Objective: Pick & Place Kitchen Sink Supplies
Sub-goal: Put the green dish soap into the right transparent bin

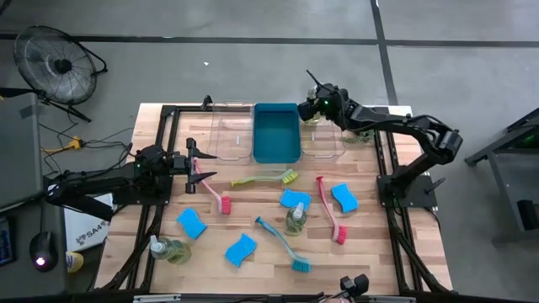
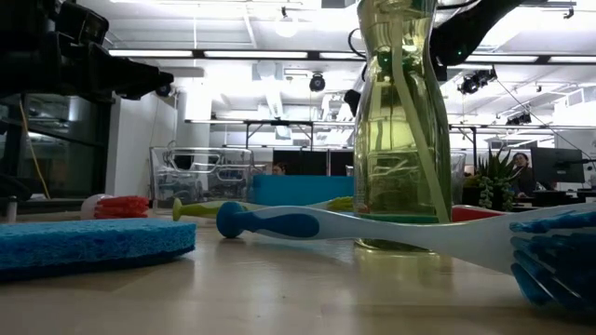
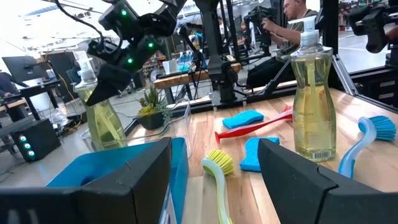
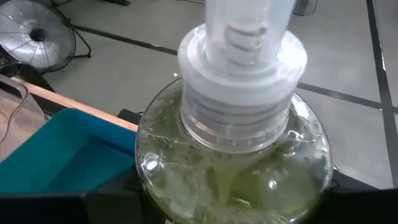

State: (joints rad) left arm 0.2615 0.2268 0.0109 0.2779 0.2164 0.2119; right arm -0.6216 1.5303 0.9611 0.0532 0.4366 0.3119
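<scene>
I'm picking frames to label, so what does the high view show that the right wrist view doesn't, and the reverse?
Only the high view: the left gripper open above a pink brush, four sponges such as one, a teal brush, and two pump bottles standing on the table.
Only the right wrist view: the white collar of the bottle up close.
Both: the right gripper shut on a pump bottle beside the blue bin.
</scene>
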